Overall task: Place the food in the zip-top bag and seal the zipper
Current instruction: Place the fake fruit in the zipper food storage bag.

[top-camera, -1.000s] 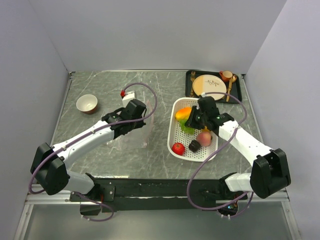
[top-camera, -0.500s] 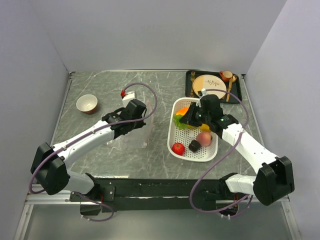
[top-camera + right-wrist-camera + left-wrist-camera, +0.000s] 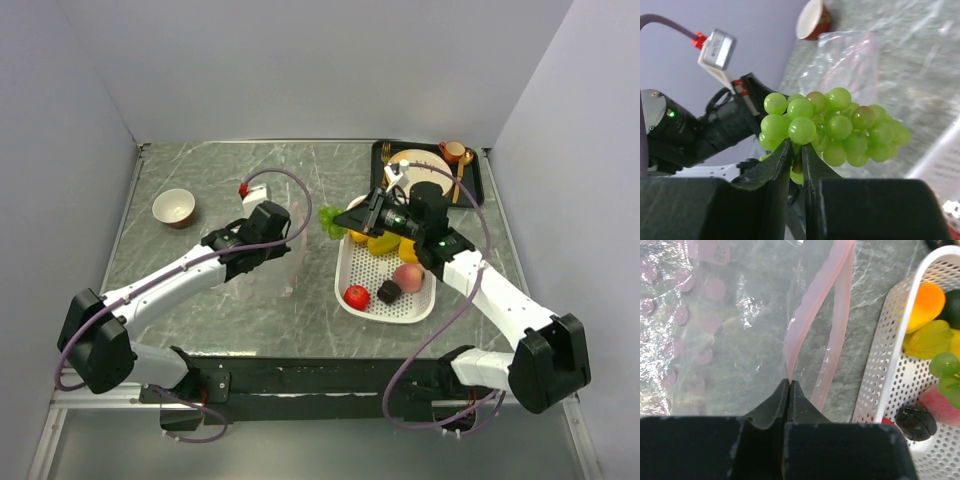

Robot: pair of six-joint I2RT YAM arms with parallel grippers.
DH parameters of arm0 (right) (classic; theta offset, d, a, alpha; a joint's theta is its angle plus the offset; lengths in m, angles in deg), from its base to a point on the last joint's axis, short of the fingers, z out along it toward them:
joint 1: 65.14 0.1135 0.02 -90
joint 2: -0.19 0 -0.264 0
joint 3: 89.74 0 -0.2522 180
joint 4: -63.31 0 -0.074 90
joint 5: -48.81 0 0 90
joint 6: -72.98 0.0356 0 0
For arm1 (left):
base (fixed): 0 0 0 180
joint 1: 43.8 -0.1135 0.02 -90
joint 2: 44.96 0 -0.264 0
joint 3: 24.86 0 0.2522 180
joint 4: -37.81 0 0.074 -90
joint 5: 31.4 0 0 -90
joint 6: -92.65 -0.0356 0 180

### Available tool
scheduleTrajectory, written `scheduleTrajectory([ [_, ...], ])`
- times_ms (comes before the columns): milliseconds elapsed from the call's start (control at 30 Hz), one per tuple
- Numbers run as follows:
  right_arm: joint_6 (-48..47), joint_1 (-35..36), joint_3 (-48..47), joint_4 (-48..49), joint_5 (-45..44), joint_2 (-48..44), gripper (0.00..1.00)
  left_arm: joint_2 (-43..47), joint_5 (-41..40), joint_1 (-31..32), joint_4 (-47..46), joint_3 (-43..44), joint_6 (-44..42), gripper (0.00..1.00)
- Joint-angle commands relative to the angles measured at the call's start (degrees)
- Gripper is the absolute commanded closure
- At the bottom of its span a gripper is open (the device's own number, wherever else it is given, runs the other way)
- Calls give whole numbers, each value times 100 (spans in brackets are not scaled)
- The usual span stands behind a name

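Note:
My left gripper (image 3: 789, 381) is shut on the pale pink zipper (image 3: 812, 320) at the mouth of the clear zip-top bag (image 3: 715, 340) and holds that edge up off the table. In the top view the left gripper (image 3: 270, 248) is over the bag (image 3: 272, 278). My right gripper (image 3: 796, 145) is shut on the stem end of the green grapes (image 3: 840, 125). The grapes (image 3: 330, 222) hang in the air between the white basket (image 3: 345, 272) and the bag. The rest of the food lies in the basket: mango (image 3: 926, 300), lemon (image 3: 385, 243), peach (image 3: 407, 277), tomato (image 3: 356, 296), dark piece (image 3: 389, 291).
A small bowl (image 3: 174, 208) stands at the back left. A black tray (image 3: 476, 185) at the back right carries a cream plate (image 3: 420, 172), a cup (image 3: 452, 151) and cutlery. The basket's white wall (image 3: 890, 355) runs close to the right of the bag.
The right gripper closed on the grapes, lifted them out of the basket and carried them left toward the bag. The left gripper kept its hold on the zipper edge.

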Motion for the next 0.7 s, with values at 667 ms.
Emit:
scheduleTrajectory([
  [667, 2130, 526, -70, 3674, 1051, 1668, 94, 490, 305, -20, -696, -97, 150, 98],
])
